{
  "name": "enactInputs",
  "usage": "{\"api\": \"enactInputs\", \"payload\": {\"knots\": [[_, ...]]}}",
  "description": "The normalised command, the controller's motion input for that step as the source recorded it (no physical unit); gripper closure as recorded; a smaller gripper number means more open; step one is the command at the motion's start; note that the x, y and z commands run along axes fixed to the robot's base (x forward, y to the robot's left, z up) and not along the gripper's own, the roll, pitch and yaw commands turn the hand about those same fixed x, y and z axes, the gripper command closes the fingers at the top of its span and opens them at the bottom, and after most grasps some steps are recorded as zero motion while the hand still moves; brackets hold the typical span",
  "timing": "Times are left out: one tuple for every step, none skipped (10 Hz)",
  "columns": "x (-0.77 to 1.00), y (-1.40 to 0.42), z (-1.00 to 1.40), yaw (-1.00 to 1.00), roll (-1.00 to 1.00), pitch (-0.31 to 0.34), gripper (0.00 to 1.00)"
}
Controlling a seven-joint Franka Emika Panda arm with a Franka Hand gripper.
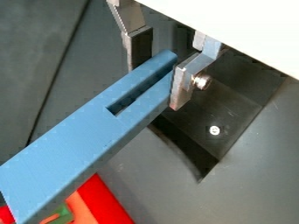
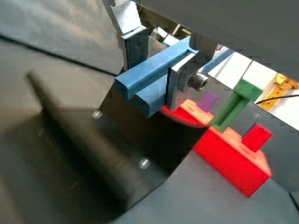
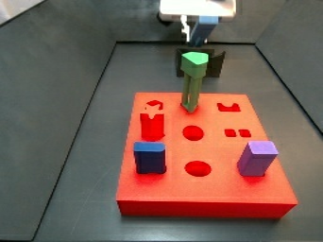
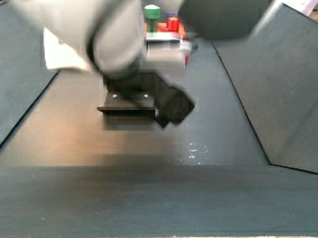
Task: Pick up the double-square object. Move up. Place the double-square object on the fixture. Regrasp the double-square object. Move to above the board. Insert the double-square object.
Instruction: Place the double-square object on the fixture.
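Apparently mid-placement, the double-square object (image 1: 100, 131) was held clamped at one end between the fingers (image 1: 184, 83) of the gripper (image 1: 158, 70), just over the fixture (image 1: 228, 118) behind the board (image 3: 202, 165). Setting it down, release and a regrasp were judged to follow; contact could not be confirmed.

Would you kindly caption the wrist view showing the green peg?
Gripper shut on the blue bar, above the dark fixture, red board beside.

Dark grey matte floor (image 3: 76, 142), sloped dark side walls (image 3: 288, 85) forming trough. Soft glare patch on floor (image 4: 87, 139). Pale surface beyond enclosure (image 3: 76, 14).
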Motion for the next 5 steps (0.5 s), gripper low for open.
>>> {"api": "enactInputs", "payload": {"knots": [[0.19,0.11,-1.00,-0.11,-0.23,0.000,1.00],[0.19,0.11,-1.00,-0.09,-0.17,-0.002,1.00],[0.18,0.11,-0.89,-0.08,-0.15,-0.005,1.00],[0.14,0.09,-0.67,-0.06,-0.14,-0.003,1.00],[0.12,0.08,-0.57,-0.06,-0.13,0.000,1.00]]}}
